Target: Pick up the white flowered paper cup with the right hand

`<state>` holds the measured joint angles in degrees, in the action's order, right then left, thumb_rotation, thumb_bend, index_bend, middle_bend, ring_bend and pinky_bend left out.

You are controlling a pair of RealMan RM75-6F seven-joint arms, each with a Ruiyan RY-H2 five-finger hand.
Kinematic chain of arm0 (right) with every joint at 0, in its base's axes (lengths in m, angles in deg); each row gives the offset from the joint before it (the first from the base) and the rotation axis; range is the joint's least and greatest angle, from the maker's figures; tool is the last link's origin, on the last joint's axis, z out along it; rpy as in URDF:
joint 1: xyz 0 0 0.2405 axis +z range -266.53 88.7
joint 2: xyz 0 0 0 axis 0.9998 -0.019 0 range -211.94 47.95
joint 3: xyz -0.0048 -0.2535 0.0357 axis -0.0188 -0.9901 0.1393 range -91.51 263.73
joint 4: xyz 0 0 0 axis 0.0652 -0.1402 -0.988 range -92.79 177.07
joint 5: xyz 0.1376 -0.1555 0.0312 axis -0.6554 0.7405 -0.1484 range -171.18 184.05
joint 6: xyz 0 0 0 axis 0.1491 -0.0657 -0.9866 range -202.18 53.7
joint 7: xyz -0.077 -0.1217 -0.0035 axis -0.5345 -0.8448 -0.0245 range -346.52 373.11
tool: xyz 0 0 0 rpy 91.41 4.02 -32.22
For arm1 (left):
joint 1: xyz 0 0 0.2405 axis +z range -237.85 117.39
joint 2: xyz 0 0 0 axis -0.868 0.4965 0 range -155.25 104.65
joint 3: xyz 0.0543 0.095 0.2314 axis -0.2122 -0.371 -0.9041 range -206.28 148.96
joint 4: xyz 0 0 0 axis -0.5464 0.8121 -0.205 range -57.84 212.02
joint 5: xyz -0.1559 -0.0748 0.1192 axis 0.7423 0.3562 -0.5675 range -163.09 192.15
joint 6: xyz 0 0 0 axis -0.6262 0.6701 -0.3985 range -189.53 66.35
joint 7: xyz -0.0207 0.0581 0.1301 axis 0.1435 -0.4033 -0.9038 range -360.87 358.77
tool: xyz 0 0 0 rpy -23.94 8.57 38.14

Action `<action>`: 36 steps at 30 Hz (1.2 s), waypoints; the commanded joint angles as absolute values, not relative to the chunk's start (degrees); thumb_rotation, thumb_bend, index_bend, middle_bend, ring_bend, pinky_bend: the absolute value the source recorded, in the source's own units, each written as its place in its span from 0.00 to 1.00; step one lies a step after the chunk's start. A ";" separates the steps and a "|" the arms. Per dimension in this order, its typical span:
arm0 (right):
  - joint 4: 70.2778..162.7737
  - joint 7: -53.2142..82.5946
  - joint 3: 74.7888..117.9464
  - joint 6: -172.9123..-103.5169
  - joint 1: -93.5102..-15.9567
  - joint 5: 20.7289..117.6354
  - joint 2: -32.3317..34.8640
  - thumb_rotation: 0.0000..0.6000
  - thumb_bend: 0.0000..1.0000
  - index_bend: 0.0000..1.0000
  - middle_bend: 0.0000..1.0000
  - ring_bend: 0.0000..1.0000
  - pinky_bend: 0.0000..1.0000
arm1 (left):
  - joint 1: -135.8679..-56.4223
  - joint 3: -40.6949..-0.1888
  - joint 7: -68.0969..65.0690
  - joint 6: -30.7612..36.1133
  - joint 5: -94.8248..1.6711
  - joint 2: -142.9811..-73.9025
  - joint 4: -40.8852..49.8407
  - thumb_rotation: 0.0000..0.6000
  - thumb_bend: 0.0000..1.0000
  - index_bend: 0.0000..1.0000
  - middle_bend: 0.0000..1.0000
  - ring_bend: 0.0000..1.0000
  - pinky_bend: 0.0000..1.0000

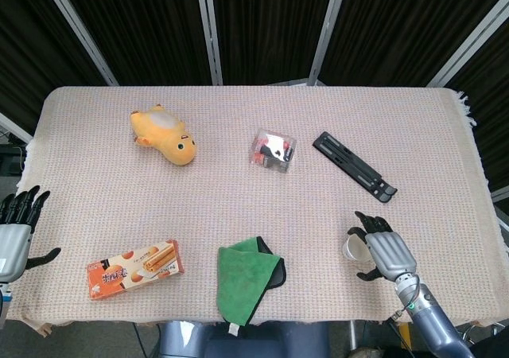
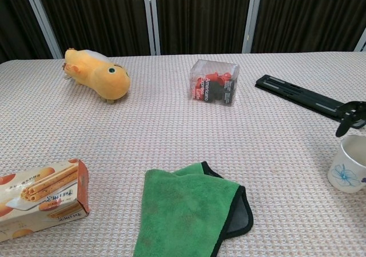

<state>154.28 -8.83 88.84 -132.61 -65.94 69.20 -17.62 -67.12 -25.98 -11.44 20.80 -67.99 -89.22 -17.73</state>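
Note:
The white paper cup with a blue flower print stands upright near the table's front right. My right hand is right up against its right side, with its fingers spread and curving over the rim and the thumb below. Whether they touch the cup I cannot tell. In the chest view only dark fingertips show, above and behind the cup at the right edge. My left hand hangs off the table's left edge, fingers spread, holding nothing.
A green cloth lies left of the cup at the front edge. A black bar lies behind the cup. A clear box of red items, a yellow plush toy and a biscuit box lie further left.

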 commanded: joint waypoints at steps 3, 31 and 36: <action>153.72 -9.49 89.02 -133.10 -65.37 68.16 -16.92 1.00 0.11 0.27 0.02 0.00 0.00 | -67.13 -25.97 -11.47 20.79 -67.96 -89.21 -17.77 1.00 0.00 0.00 0.00 0.00 0.00; 153.23 -8.43 91.31 -135.88 -62.74 64.82 -14.05 1.00 0.19 0.45 0.12 0.00 0.00 | -67.16 -26.00 -11.42 20.76 -67.92 -89.21 -17.77 1.00 0.00 0.00 0.00 0.00 0.00; 152.97 -6.47 94.10 -135.06 -60.77 62.66 -12.28 1.00 0.19 0.45 0.12 0.00 0.00 | -67.17 -25.98 -11.46 20.76 -67.89 -89.21 -17.80 1.00 0.00 0.00 0.00 0.00 0.00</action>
